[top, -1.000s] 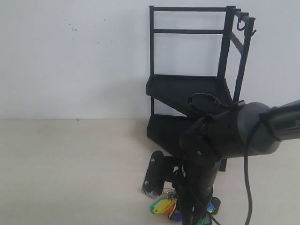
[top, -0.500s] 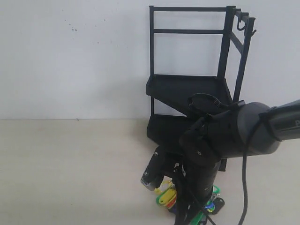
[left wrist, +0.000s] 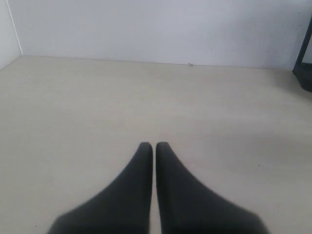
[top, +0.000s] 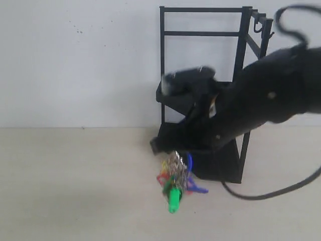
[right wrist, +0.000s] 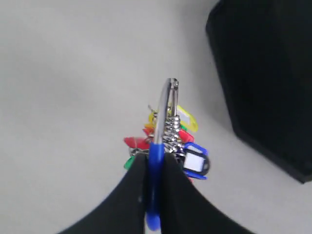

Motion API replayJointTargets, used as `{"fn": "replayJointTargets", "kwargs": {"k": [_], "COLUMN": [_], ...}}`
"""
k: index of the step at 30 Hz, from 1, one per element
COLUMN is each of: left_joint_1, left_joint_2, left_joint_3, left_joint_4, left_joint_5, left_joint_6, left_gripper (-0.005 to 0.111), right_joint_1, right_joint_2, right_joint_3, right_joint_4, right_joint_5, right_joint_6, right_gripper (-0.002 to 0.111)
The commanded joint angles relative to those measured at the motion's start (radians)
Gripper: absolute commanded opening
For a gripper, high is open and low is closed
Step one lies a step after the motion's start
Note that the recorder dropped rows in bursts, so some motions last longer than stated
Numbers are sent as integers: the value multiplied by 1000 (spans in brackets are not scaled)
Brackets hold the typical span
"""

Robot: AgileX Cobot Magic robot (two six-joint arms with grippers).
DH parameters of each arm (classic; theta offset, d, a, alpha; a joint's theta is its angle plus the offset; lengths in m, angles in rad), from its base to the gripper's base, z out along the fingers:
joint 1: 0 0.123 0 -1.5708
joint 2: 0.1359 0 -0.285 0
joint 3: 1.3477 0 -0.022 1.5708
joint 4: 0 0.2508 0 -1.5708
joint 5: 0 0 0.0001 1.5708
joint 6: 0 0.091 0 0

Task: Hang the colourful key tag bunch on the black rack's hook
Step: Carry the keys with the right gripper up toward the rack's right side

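The colourful key tag bunch point(top: 175, 182) hangs in the air above the table, in front of the black rack point(top: 200, 95). My right gripper point(right wrist: 155, 157) is shut on the bunch's blue-and-silver loop point(right wrist: 157, 161), with the tags point(right wrist: 187, 161) dangling beyond the fingers. In the exterior view the right arm point(top: 261, 108) crosses in front of the rack's tiers. The hook point(top: 272, 34) sticks out at the top of the rack's front post, well above the bunch. My left gripper point(left wrist: 154, 146) is shut on nothing above bare table.
The rack's lower tier point(right wrist: 263, 83) lies close beside the hanging bunch. A white wall point(top: 75, 60) stands behind the table. A black cable point(top: 281, 188) loops down on the right. The rack's base edge point(left wrist: 304, 73) shows in the left wrist view.
The right arm has risen from the table's front edge, lifting the key tag bunch off the surface and carrying it up and back toward the rack. The left gripper is unseen earlier.
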Motion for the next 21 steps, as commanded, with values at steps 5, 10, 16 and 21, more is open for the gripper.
{"fn": "replayJointTargets", "kwargs": {"k": [5, 10, 16, 21], "left_joint_1": [3, 3, 3, 3], "left_joint_2": [4, 4, 4, 4], "left_joint_3": [-2, -2, -2, -2], "left_joint_4": [-2, -2, -2, -2], "left_joint_5": [-11, -11, -11, -11], "left_joint_6": [0, 0, 0, 0], "left_gripper": [4, 4, 4, 4], "right_joint_1": [-86, -158, -171, -256], "right_joint_2": [-462, -691, -752, -773], "right_joint_3": [74, 177, 308, 307], "right_joint_4": [-14, -40, -17, -394], "right_joint_5": [-111, -195, -122, -161], "right_joint_6": [47, 58, 63, 316], "right_gripper": [0, 0, 0, 0]}}
